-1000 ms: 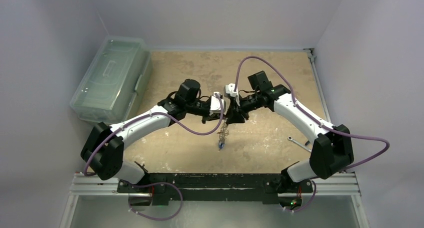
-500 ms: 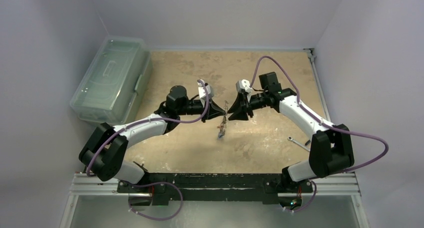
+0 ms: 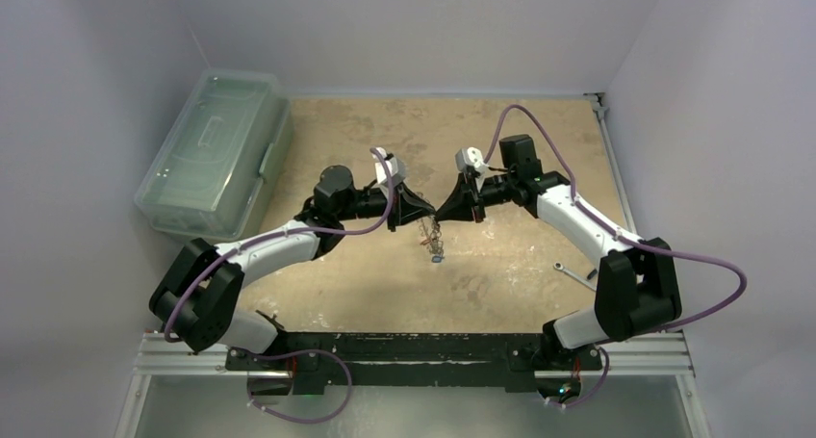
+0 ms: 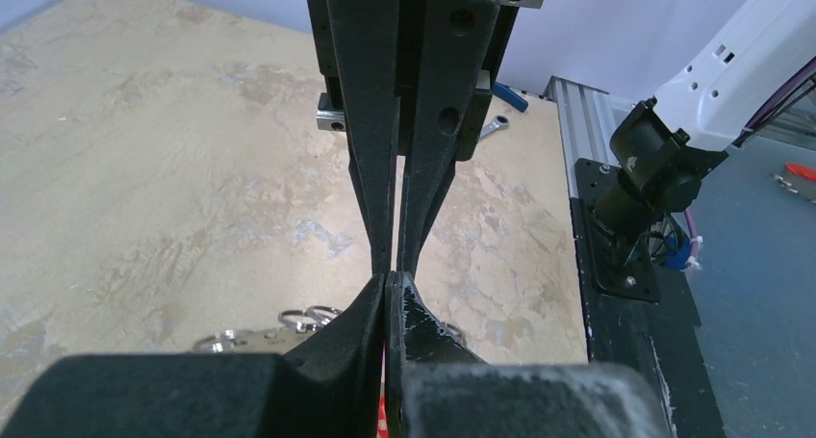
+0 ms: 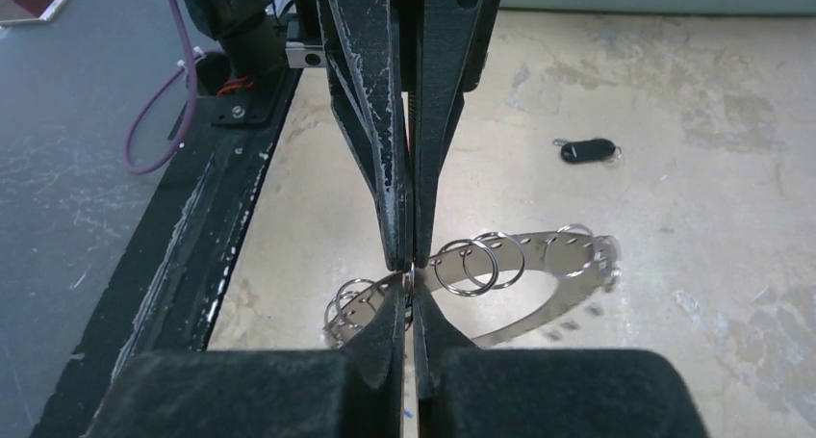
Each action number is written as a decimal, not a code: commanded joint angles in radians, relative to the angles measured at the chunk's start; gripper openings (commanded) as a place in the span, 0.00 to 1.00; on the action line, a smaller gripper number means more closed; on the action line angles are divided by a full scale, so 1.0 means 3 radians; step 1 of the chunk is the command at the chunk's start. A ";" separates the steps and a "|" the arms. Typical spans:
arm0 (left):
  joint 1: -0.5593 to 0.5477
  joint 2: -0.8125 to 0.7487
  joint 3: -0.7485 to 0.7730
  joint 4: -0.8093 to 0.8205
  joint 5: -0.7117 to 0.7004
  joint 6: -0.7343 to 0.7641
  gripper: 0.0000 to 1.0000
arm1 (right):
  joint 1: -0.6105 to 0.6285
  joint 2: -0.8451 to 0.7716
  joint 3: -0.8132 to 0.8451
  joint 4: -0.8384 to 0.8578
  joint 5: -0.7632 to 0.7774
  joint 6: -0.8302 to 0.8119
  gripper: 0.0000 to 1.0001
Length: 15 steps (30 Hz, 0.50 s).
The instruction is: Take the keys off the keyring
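Both arms are being held stretched inward over the table point(image 3: 520, 140), elbows bent outward and wrists roughly level, so that the left gripper point(image 3: 429, 212) and right gripper point(image 3: 443, 211) are being brought tip to tip above mid-table.

Count: two arms, one keyring point(image 3: 434, 234), one spanner point(image 3: 575, 273) near the right arm's base, one clear lidded bin point(image 3: 216, 149) at the table's left edge. At least five small split rings point(image 5: 463, 270) are being carried on the keyring's perforated band. One blue-headed key point(image 3: 438, 259) is being dangled at its lowest point. One black-headed key point(image 5: 589, 150) is lying alone on the table, well apart from the ring. Other keys are too small to be counted.

Left fingers point(image 4: 356, 322) are being pressed together with no gap showing, and right fingers point(image 5: 380, 332) likewise. The keyring's upper edge is being pinched where the two sets of tips meet. The band is being let out to both sides of the tips and is hanging below them, clear of the table.
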State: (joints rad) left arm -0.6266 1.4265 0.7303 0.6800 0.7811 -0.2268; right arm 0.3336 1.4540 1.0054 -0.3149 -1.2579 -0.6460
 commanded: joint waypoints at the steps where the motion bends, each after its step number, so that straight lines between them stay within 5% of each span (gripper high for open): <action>1: 0.0001 -0.0137 0.0005 0.0195 0.0025 -0.0035 0.00 | 0.0013 0.0021 0.0059 -0.0030 -0.0170 -0.0086 0.00; 6: 0.0053 -0.0181 0.0092 -0.0438 0.0119 0.0461 0.00 | 0.0009 -0.0006 0.0205 -0.0334 0.0127 -0.0189 0.00; 12: 0.0069 -0.0208 0.0504 -0.1959 0.0145 0.2074 0.38 | 0.0065 -0.0014 0.0354 -0.0615 0.0648 -0.0150 0.00; 15: 0.0069 -0.0163 0.0644 -0.2442 0.0107 0.2588 0.44 | 0.0203 0.0002 0.0357 -0.0712 0.0903 -0.0178 0.00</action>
State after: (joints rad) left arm -0.6106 1.3945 0.8467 0.2226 0.7990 0.2348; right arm 0.3511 1.4544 1.0664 -0.4702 -1.0958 -0.6811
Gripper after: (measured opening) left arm 0.413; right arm 0.011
